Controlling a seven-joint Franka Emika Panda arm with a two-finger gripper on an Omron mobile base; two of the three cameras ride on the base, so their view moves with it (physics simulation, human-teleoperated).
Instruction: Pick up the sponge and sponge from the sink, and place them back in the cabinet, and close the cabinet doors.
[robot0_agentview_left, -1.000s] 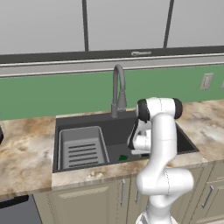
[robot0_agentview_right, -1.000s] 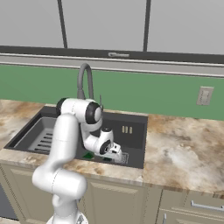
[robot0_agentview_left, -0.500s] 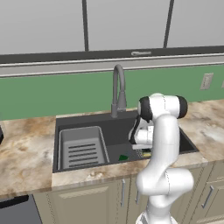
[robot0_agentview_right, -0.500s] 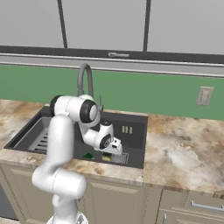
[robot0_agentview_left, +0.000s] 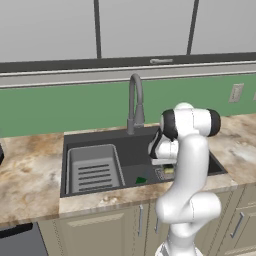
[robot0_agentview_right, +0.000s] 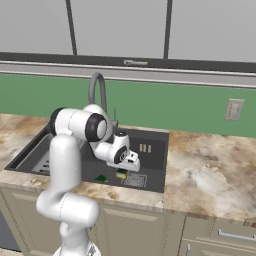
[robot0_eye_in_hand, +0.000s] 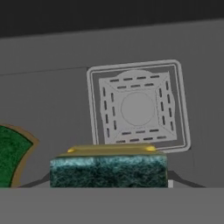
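Gripper (robot0_agentview_right: 121, 174) closed on sponge (robot0_eye_in_hand: 108, 170), block clamped at fingertips, green scrub layer facing camera, yellow edge above. Held clear of sink (robot0_agentview_left: 100, 136) floor, inside basin. Second sponge (robot0_eye_in_hand: 11, 155) on floor to gripper's left in hand view, apart from held one. Drain (robot0_eye_in_hand: 138, 107) beyond held sponge, straight ahead. Faucet (robot0_agentview_left: 135, 102) farther, behind hand. Grey wall cabinets (robot0_agentview_left: 145, 27) beyond. Judged step: first pick done, lift out of basin under way. Next: raise clear of rim and faucet, carry to cabinet, then return for second sponge.

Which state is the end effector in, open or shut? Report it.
Shut on a sponge: the hand view shows the block between the end effector fingertips, above the sink floor.
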